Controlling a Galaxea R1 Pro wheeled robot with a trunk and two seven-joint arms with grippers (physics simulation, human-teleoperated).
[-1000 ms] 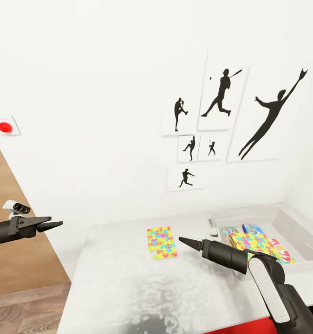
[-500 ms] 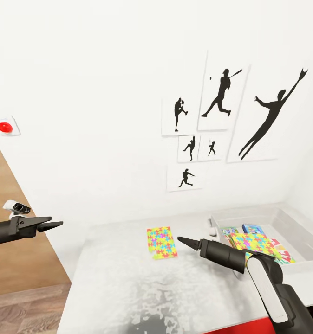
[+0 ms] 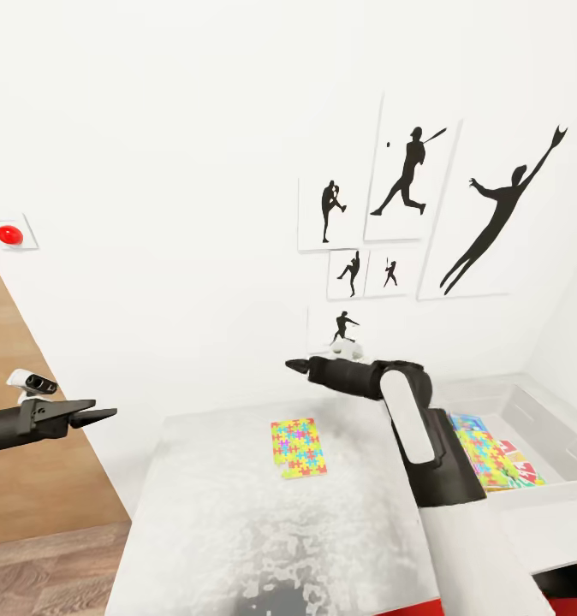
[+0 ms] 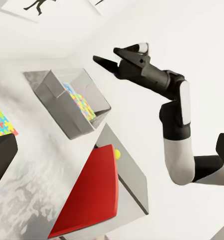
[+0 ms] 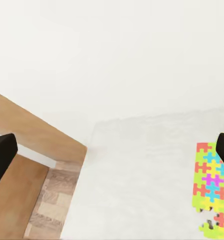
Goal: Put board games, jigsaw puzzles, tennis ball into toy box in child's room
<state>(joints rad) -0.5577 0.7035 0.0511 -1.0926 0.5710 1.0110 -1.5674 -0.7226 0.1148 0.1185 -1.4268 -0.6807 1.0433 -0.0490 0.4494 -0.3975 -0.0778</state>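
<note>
The left gripper (image 3: 100,417), jaws wide open and empty, hangs well left of the table (image 3: 220,513), while the right gripper (image 3: 295,365), also open and empty, is far nearer the puzzle (image 3: 298,447) below it, whose long axis runs toward the wall; the left wrist view alone shows a ball (image 4: 117,154) beside the red panel (image 4: 89,195).

We see a worktop (image 3: 237,513) with a mottled, matt grey-white surface, a jigsaw puzzle (image 3: 299,447) of flat bright card-like pieces, a smooth light-grey plastic-looking toy box (image 3: 545,428), wood-plank floor (image 3: 49,565), and matt black grippers.
</note>
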